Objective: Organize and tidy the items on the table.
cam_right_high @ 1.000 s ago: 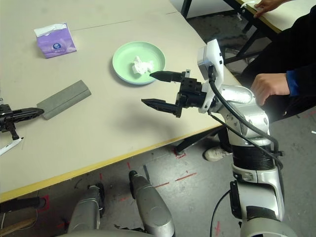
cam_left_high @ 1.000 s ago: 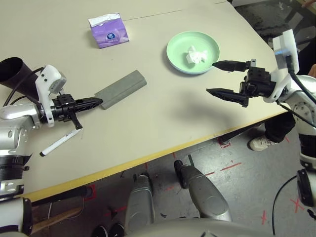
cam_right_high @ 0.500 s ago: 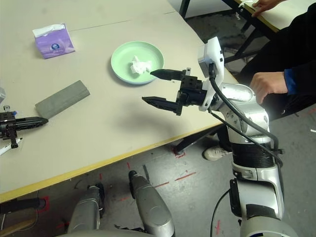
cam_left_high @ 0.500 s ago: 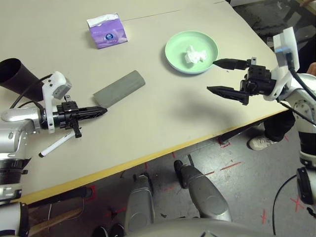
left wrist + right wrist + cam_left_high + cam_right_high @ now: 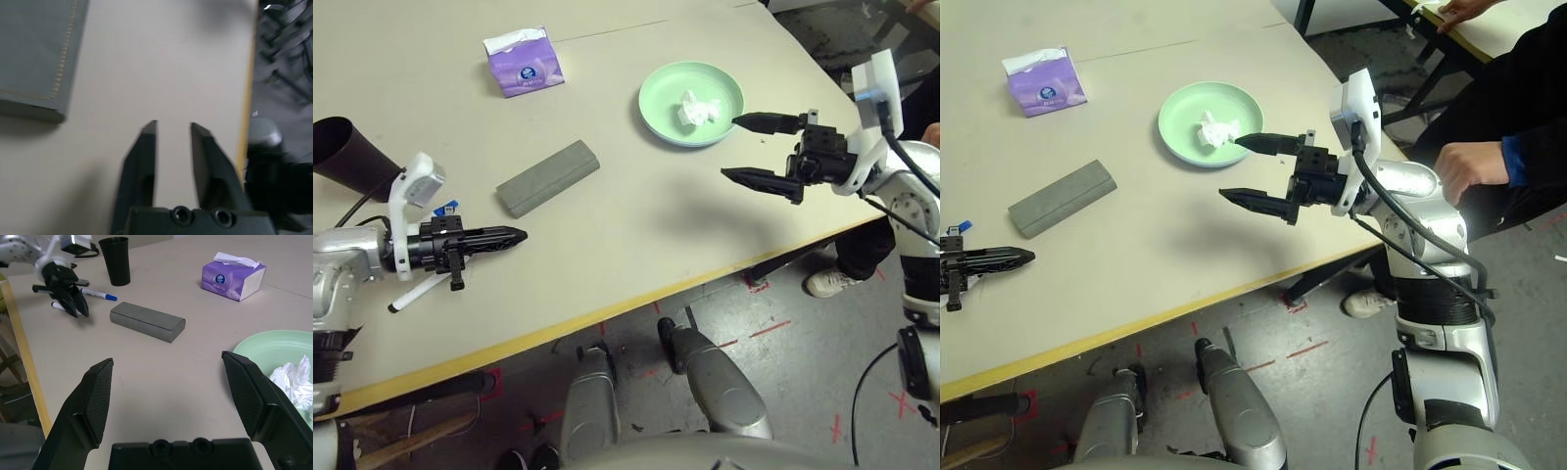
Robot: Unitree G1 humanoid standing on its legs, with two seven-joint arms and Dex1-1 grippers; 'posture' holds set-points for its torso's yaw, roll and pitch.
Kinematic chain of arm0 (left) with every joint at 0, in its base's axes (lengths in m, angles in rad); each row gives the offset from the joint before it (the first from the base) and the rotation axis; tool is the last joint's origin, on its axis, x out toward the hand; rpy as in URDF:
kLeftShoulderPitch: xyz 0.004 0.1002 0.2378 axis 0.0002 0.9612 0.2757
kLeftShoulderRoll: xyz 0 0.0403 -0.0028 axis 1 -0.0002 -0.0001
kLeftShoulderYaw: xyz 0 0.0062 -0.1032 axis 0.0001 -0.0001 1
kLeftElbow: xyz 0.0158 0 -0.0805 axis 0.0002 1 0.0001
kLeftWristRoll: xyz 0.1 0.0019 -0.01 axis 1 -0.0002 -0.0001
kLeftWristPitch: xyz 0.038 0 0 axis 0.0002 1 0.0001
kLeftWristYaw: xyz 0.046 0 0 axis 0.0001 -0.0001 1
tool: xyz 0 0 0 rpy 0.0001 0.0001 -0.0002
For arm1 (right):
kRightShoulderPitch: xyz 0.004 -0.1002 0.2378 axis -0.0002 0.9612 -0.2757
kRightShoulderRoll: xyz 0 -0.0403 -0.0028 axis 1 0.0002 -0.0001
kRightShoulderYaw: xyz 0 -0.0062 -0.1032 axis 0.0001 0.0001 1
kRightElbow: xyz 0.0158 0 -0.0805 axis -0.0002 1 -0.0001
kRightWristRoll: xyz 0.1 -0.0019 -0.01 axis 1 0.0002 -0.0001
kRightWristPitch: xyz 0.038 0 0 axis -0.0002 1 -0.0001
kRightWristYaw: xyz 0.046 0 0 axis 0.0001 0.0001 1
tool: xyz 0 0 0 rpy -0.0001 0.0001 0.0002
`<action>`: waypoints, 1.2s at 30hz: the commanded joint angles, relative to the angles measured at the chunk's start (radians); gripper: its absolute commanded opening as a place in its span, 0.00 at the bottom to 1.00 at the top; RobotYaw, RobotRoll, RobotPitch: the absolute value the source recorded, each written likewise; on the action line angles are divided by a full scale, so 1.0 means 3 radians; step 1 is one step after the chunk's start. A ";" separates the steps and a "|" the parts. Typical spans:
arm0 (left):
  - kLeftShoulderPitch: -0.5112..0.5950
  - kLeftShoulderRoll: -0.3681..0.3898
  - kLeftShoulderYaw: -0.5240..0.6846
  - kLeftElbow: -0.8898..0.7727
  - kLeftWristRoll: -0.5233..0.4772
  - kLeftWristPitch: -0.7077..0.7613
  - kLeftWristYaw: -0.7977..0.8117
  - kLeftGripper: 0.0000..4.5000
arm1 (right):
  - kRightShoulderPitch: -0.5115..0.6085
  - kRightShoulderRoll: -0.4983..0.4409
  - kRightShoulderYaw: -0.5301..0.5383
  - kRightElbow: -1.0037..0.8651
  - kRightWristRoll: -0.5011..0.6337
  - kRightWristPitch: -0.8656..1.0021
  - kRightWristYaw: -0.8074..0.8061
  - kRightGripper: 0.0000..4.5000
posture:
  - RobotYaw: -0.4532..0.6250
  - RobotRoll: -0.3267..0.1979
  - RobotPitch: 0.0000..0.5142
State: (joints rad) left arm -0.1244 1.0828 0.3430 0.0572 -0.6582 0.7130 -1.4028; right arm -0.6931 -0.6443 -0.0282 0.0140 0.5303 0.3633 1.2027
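The grey glasses case lies on the table, left of centre. My left gripper hovers just in front of it, apart from it; the left wrist view shows the left gripper slightly open with bare table between its fingers. Under that arm lie a black-capped marker pen and a blue-capped marker pen. The black cup is at the far left. A crumpled tissue sits in the green plate. My right gripper hangs wide open and empty beside the plate.
The purple tissue box stands at the back of the table. The yellow front edge runs close below my left gripper. A person's hand and dark sleeve are just beyond the table's right corner.
My left gripper has drawn back from the end of the glasses case toward the front edge, and its fingers have parted. The right gripper has hardly moved.
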 commanded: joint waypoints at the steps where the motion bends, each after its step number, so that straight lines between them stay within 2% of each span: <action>1: 0.0195 0.0118 0.0285 -0.0107 -0.0224 0.0282 -0.0084 0.59 | 0.0042 -0.0025 0.0020 0.0009 0.0007 0.0016 0.0072 1.00 | 0.22 0.62 0.55; 6: 0.0510 0.0207 0.0795 -0.0199 -0.0447 0.0578 -0.0097 0.96 | 0.0011 0.0009 0.0074 0.0107 -0.0025 -0.0013 0.0147 1.00 | 0.26 0.62 0.56; 7: 0.0595 0.0209 0.0925 -0.0249 -0.0426 0.0556 -0.0074 0.99 | -0.0002 0.0023 0.0087 0.0142 -0.0030 -0.0022 0.0165 1.00 | 0.26 0.62 0.56; 11: 0.0781 0.0325 0.1261 -0.0426 -0.0343 0.0533 -0.0032 0.99 | -0.0057 0.0099 0.0137 0.0275 -0.0067 -0.0079 0.0205 1.00 | 0.31 0.62 0.56; 17: 0.0898 0.0904 0.1460 -0.0387 0.0049 0.0377 -0.0246 0.99 | -0.0103 0.0226 0.0267 0.0360 -0.0134 -0.0233 0.0359 1.00 | 0.33 0.62 0.56; 20: 0.0833 0.1226 0.1410 -0.0246 0.0219 0.0282 -0.0416 0.99 | -0.0001 0.0240 0.0412 0.0228 -0.0094 -0.0289 0.0658 1.00 | 0.32 0.62 0.57; 22: 0.0763 0.1426 0.1316 -0.0161 0.0316 0.0206 -0.0514 0.99 | 0.0065 0.0249 0.0498 0.0120 -0.0048 -0.0309 0.0846 1.00 | 0.32 0.62 0.57; 26: 0.0636 0.1674 0.1048 -0.0110 0.0464 0.0018 -0.0613 0.99 | 0.0134 0.0298 0.0614 0.0024 -0.0022 -0.0367 0.1068 1.00 | 0.33 0.62 0.57; 29: 0.0494 0.1790 0.0848 -0.0114 0.0493 -0.0077 -0.0620 0.99 | 0.0106 0.0341 0.0639 0.0070 -0.0063 -0.0395 0.1095 1.00 | 0.33 0.62 0.58; 32: 0.0276 0.2057 0.0499 -0.0219 0.0396 -0.0102 -0.0510 0.99 | 0.0041 0.0426 0.0648 0.0158 -0.0099 -0.0432 0.1060 1.00 | 0.32 0.62 0.59; 36: 0.0259 0.2336 0.0094 -0.0188 0.0645 -0.0428 -0.0508 0.99 | 0.0027 0.0520 0.0673 0.0170 -0.0134 -0.0443 0.1000 1.00 | 0.31 0.62 0.61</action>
State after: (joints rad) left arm -0.0562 1.7699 0.4260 -0.0032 -0.5067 0.6260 -1.5538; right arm -0.6898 -0.4962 0.1580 0.0651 0.5019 0.2419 1.5061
